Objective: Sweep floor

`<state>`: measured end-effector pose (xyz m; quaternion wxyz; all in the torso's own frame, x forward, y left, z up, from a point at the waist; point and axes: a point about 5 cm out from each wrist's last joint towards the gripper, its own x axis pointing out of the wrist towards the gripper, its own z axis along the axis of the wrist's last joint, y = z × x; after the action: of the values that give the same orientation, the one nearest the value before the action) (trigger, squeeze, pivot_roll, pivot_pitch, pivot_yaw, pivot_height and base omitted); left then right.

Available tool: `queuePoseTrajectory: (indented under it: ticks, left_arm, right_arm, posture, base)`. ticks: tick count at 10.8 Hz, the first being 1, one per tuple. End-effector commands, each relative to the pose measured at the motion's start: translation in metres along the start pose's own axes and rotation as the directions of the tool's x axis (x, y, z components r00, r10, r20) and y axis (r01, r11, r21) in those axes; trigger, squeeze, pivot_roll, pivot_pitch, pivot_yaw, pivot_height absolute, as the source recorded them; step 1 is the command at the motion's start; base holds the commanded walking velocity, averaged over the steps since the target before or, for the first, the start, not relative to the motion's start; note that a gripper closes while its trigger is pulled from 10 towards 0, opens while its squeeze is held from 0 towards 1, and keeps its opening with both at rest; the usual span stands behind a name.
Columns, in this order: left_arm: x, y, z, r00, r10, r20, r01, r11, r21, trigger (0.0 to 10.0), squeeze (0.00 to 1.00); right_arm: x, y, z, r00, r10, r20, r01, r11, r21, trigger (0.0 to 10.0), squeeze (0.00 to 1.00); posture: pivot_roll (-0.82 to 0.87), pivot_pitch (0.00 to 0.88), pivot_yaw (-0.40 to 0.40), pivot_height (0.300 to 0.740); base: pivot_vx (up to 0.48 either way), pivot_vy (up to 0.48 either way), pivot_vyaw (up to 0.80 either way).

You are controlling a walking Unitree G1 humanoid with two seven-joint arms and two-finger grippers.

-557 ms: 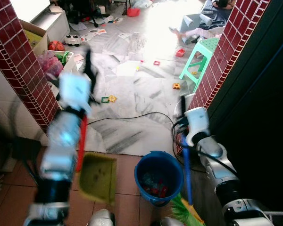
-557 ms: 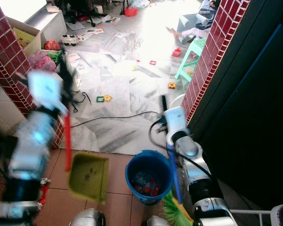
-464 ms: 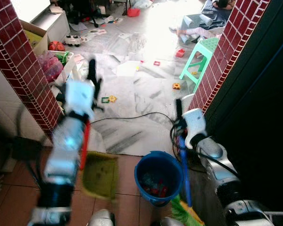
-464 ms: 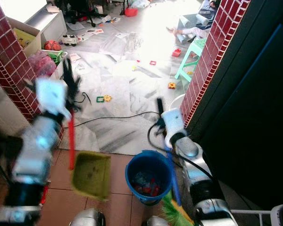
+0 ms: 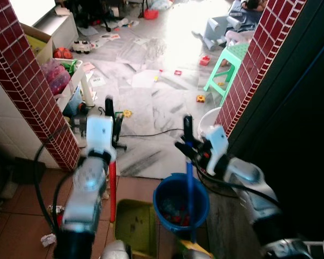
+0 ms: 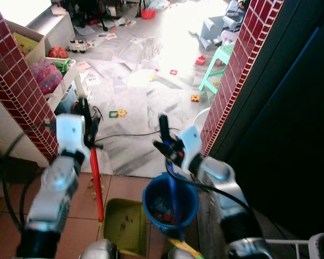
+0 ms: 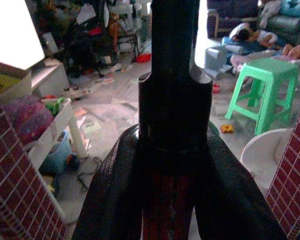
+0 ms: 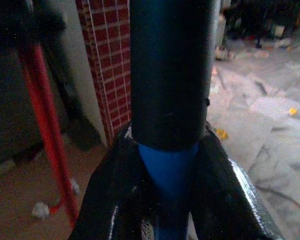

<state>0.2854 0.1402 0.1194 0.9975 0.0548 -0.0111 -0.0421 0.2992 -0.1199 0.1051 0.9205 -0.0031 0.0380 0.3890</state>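
Left gripper (image 5: pixel 109 116): fingers clamped on the black grip at the top of the dustpan handle (image 5: pixel 112 186), a red rod that hangs nearly straight down from the fingers
Left fingers (image 7: pixel 110 195): in the left wrist view they press on both sides of the grip, with the red rod between them
Dustpan (image 5: pixel 134 224): olive-green, at the lower end of the red rod, low over the brown tiles and just left of the bucket
Right gripper (image 5: pixel 188 139): closed around the black top of the broom handle (image 5: pixel 189 194), a blue pole running down from it
Right fingers (image 8: pixel 107 200): in the right wrist view they hug the blue pole just under its black cap
Broom head (image 5: pixel 196 249): yellow-green bristles at the foot of the pole, beside the bucket's near side
Bucket (image 5: pixel 200 209): blue, between the two arms on the brown tiles, with small red bits inside
Floor (image 5: pixel 151 102): pale marble beyond the tiles, strewn with papers, small toys and a black cable
Stool (image 5: pixel 228 65): green plastic, by the right-hand brick pillar (image 5: pixel 247 75)
Crumpled scrap (image 5: pixel 47 239): white, on the tiles left of the left arm
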Motion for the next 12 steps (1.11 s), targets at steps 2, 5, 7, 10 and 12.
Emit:
queuePoseTrajectory:
  ticks: [2, 5, 7, 10, 12]
  left_arm:
    - [-0.002, -0.001, -0.004, 0.999, 0.036, -0.032, -0.037, 0.999, -0.033, 10.0, 0.00]
    - [-0.003, -0.008, -0.004, 1.000, 0.017, -0.021, -0.018, 0.999, -0.036, 10.0, 0.00]
    - [-0.001, -0.007, -0.003, 0.999, 0.029, -0.022, -0.030, 0.999, -0.043, 10.0, 0.00]
    - [-0.003, -0.007, -0.006, 0.999, 0.024, -0.049, -0.028, 0.996, -0.086, 10.0, 0.00]
    - [-0.005, -0.011, -0.006, 0.999, -0.029, -0.044, 0.024, 0.993, -0.112, 10.0, 0.00]
  right_arm:
    - [0.006, -0.010, 0.031, 0.983, -0.105, 0.151, 0.119, 0.989, -0.087, 10.0, 0.00]
    - [0.005, -0.023, 0.039, 0.933, -0.276, 0.230, 0.307, 0.945, -0.110, 10.0, 0.00]
    - [0.005, -0.025, 0.034, 0.923, -0.311, 0.227, 0.339, 0.936, -0.096, 10.0, 0.00]
    - [0.000, -0.027, 0.021, 0.912, -0.362, 0.194, 0.377, 0.925, -0.041, 10.0, 0.00]
    - [-0.010, -0.016, -0.002, 0.916, -0.387, 0.104, 0.384, 0.922, 0.049, 10.0, 0.00]
  posture:
    - [-0.02, 0.018, -0.044, 0.740]
    - [-0.02, 0.022, -0.043, 0.740]
    - [-0.02, 0.025, -0.044, 0.740]
    - [-0.02, 0.027, -0.043, 0.740]
    - [-0.03, 0.019, -0.041, 0.740]
  base:
    - [0.000, 0.000, 0.00]
    - [0.000, 0.000, 0.00]
    - [0.000, 0.000, 0.00]
    - [0.000, 0.000, 0.00]
    - [0.000, 0.174, 0.00]
